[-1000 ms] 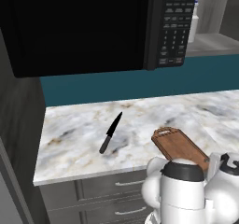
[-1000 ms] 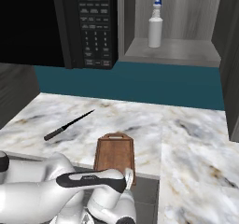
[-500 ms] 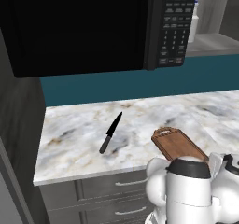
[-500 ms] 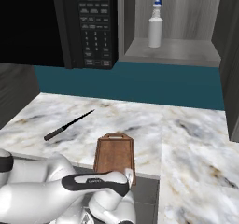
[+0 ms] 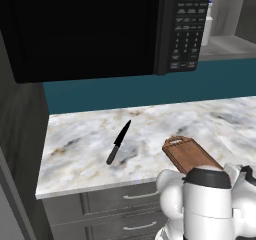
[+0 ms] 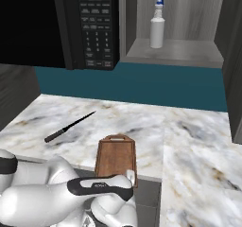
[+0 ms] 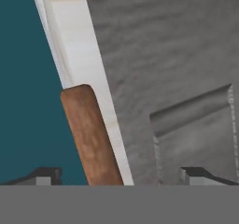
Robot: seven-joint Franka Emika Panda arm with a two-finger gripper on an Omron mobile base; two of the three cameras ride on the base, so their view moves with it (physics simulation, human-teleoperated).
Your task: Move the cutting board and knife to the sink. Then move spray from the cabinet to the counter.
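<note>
Hand view, jaws wide beside cutting board (image 7: 91,134), right base view, spray (image 6: 157,25) shelved

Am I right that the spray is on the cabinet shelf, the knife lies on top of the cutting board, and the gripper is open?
Not quite. The knife lies on the counter apart from the cutting board, to its left in the right base view. The spray does stand on the cabinet shelf, and the gripper is open.

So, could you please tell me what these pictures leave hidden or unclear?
- Cutting board: near end hidden by the arm in both base views.
- Spray: mostly hidden behind the microwave in the left base view.
- Open pincer: only fingertips in sight near the hand view's bottom edge.
</note>
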